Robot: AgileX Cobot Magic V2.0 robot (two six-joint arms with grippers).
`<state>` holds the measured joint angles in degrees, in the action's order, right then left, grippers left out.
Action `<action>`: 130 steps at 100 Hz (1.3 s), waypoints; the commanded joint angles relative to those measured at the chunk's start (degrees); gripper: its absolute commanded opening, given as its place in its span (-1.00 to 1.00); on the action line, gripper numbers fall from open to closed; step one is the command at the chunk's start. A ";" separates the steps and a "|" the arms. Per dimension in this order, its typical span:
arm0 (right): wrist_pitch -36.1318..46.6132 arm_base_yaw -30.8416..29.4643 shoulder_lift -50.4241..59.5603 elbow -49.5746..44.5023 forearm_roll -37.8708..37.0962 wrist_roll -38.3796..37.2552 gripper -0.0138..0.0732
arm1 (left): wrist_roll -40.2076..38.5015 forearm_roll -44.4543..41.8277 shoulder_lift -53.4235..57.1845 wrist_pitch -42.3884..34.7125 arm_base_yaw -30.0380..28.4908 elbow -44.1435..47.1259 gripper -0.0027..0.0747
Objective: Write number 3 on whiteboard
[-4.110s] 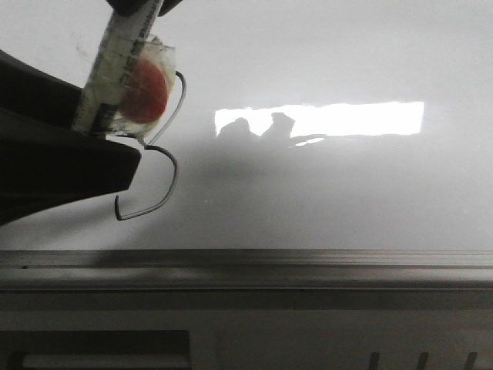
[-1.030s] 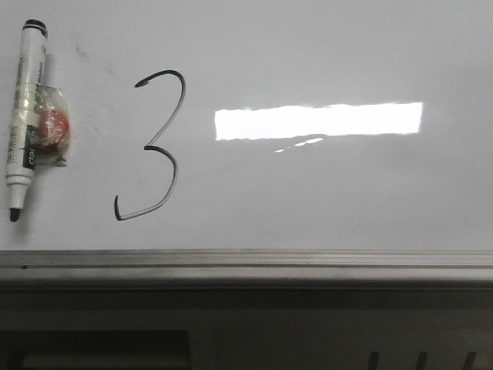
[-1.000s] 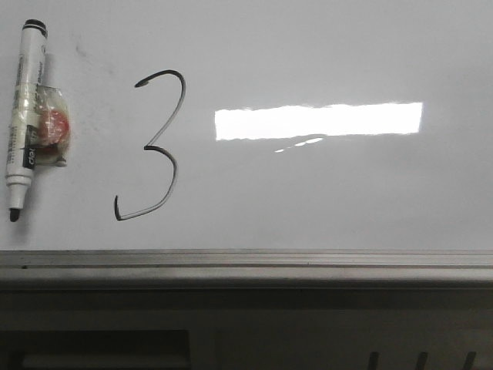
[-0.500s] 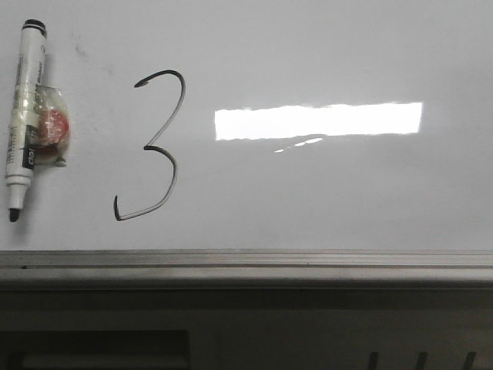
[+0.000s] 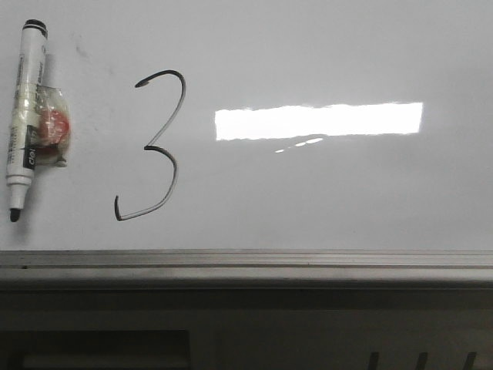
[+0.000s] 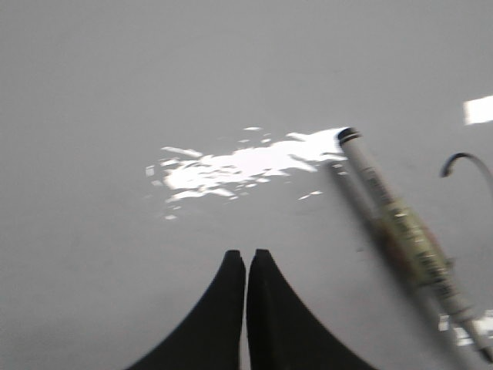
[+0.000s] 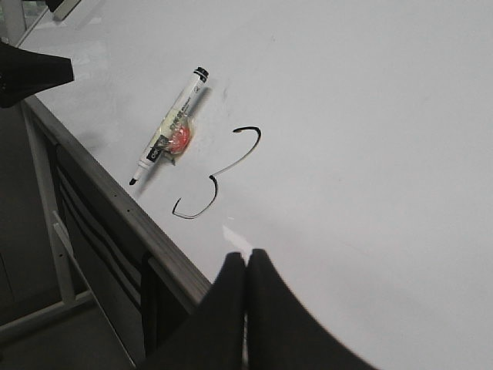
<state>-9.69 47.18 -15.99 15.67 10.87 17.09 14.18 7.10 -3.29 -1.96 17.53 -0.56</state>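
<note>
A thin black number 3 (image 5: pixel 154 146) is drawn on the glossy whiteboard (image 5: pixel 331 193); it also shows in the right wrist view (image 7: pixel 219 173). A white marker (image 5: pixel 25 116) with a black cap, uncapped tip toward the rail and a taped red lump lies flat on the board left of the numeral, free of any gripper. It also shows in the left wrist view (image 6: pixel 404 235) and the right wrist view (image 7: pixel 169 123). My left gripper (image 6: pixel 246 256) is shut and empty above bare board beside the marker. My right gripper (image 7: pixel 247 256) is shut and empty above the board's near edge.
A grey metal rail (image 5: pixel 246 262) edges the whiteboard's near side, with a dark frame below it. A bright rectangular light reflection (image 5: pixel 320 119) lies right of the numeral. In the right wrist view, a black arm part (image 7: pixel 31 73) sits off the board's edge beyond the marker.
About four seconds ago a gripper held the marker over the numeral's top; since one second ago the marker lies on the board and nothing has moved.
</note>
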 commanded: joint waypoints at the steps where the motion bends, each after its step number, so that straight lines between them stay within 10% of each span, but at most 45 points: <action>1: 4.88 -0.32 -0.27 1.48 -0.14 -0.01 -0.81 | -1.11 -1.29 2.24 -2.80 -6.44 0.40 -0.98; 40: 4.77 -0.32 -0.27 1.48 -0.14 -0.01 -0.81 | -8.68 -7.10 5.11 18.70 -16.33 2.74 -0.98; 130: 4.77 -0.32 -0.27 1.48 -0.14 -0.01 -0.81 | -8.68 -7.10 5.00 18.62 -16.33 2.74 -0.98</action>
<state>-9.69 47.18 -15.99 15.67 10.87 16.97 6.24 0.00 0.28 19.28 1.31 0.26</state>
